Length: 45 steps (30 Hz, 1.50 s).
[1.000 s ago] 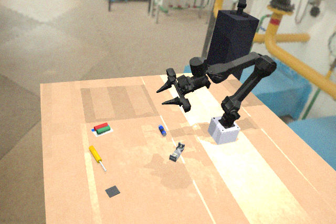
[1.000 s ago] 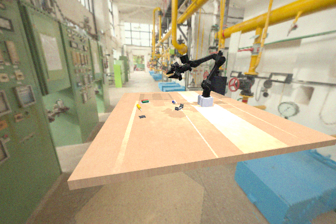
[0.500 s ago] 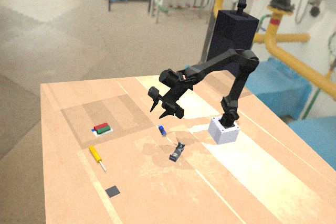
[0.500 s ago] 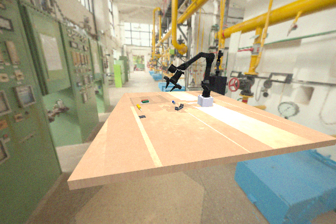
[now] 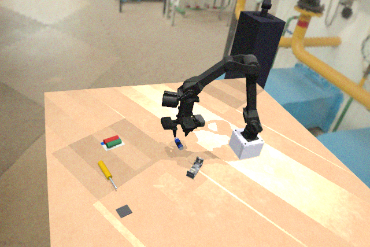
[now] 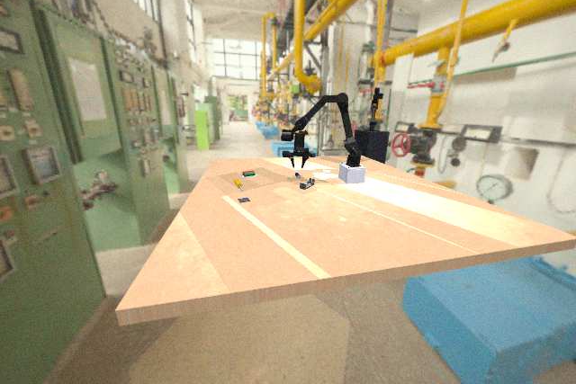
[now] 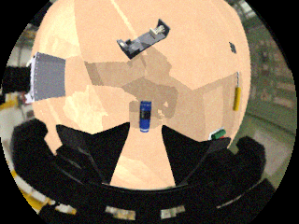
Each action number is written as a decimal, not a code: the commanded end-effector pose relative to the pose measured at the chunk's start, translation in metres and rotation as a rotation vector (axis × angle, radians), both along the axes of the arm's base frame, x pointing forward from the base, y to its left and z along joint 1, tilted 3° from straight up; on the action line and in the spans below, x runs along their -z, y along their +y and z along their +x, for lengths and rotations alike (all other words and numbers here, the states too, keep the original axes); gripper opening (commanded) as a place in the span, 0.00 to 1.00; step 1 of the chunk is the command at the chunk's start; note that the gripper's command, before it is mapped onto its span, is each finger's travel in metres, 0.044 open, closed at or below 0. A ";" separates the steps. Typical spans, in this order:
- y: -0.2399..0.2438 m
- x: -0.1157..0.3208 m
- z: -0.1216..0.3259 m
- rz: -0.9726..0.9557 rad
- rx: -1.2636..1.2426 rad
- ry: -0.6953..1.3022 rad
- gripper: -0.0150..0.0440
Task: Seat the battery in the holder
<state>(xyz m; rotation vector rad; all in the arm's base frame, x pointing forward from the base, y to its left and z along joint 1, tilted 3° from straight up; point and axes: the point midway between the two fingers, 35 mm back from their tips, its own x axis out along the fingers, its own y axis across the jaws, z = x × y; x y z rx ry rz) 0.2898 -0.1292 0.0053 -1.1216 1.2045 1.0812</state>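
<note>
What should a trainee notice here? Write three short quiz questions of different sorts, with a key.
1. True or false: the claw is shut on the battery.
2. Which item lies nearest the battery? A) holder B) yellow screwdriver C) dark square
3. Fill in: the red and green blocks rest on a white ____.

Key:
1. False; the battery lies on the table, apart from the fingers above it.
2. A
3. card
</note>
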 end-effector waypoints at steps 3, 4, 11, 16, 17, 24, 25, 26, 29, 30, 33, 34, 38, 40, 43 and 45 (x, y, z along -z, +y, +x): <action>-0.002 0.002 -0.001 0.016 -0.045 0.020 0.65; -0.002 0.003 -0.001 0.016 -0.045 0.020 0.65; -0.001 0.013 0.000 0.016 -0.045 0.020 0.65; -0.001 0.021 0.001 0.016 -0.045 0.020 0.65; -0.001 0.023 0.001 0.016 -0.045 0.020 0.65; -0.001 0.034 0.001 0.016 -0.045 0.020 0.65; -0.001 0.036 0.001 0.016 -0.045 0.020 0.65; 0.000 0.037 0.001 0.016 -0.045 0.020 0.65; 0.000 0.042 0.001 0.016 -0.045 0.020 0.65; 0.000 0.044 0.001 0.016 -0.045 0.020 0.65; 0.000 0.049 0.001 0.016 -0.045 0.021 0.65; 0.000 0.050 0.001 0.016 -0.045 0.021 0.65; 0.001 0.053 0.001 0.016 -0.045 0.021 0.61; 0.001 0.053 0.001 0.016 -0.045 0.021 0.52; 0.001 0.053 0.001 0.016 -0.045 0.021 0.42; 0.001 0.053 0.001 0.016 -0.045 0.021 0.40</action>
